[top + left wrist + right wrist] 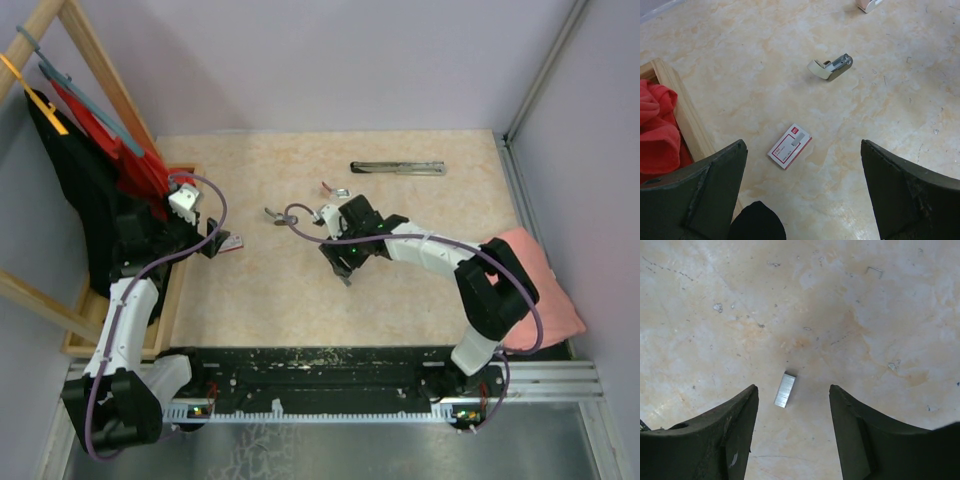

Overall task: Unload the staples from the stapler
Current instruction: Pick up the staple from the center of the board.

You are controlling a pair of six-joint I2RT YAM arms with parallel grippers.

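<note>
A short grey strip of staples (785, 389) lies flat on the table, between and just ahead of the tips of my right gripper (792, 396), which is open and empty above it. A single loose staple (874, 270) lies farther off. In the top view the right gripper (345, 262) hangs over the table's middle and the strip shows just past its fingertips. A mini stapler (272, 213) lies to its left, also in the left wrist view (830, 67). A second mini stapler (335, 190) lies behind. My left gripper (802, 200) is open and empty.
A small red-and-white box (789, 145) lies just ahead of the left gripper (215, 242). A long thin metal bar (397, 167) lies at the back. A wooden tray (677, 100) with red cloth is at the left, a pink cloth (545, 290) at the right.
</note>
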